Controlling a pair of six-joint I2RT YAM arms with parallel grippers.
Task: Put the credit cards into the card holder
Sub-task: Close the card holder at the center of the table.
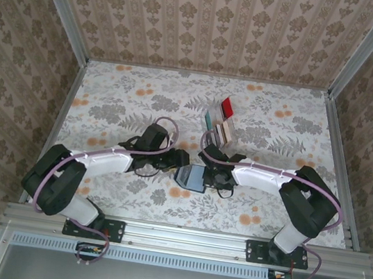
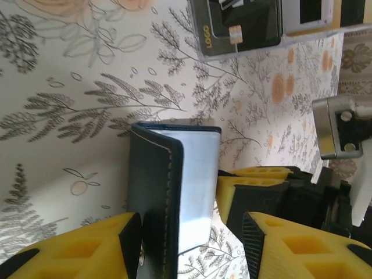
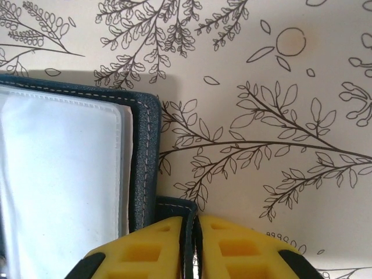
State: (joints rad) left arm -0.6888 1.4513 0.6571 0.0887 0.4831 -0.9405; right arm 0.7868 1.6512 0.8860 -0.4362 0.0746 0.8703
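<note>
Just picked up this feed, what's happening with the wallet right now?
Both arms are working on the card holder at the middle of the table. The right gripper is shut on its small tab, while the left gripper is open astride the navy cover, which stands up and shows the pale lining. No card is in either gripper; the credit cards stand in the clear rack farther back, so none looks loaded yet.

The left arm (image 1: 109, 163) and right arm (image 1: 262, 173) had white shells between bulky black joints. Lilac cables (image 1: 100, 153) trailed along them. The pincer fingers (image 2: 87, 250) were bright yellow with square hollows.
</note>
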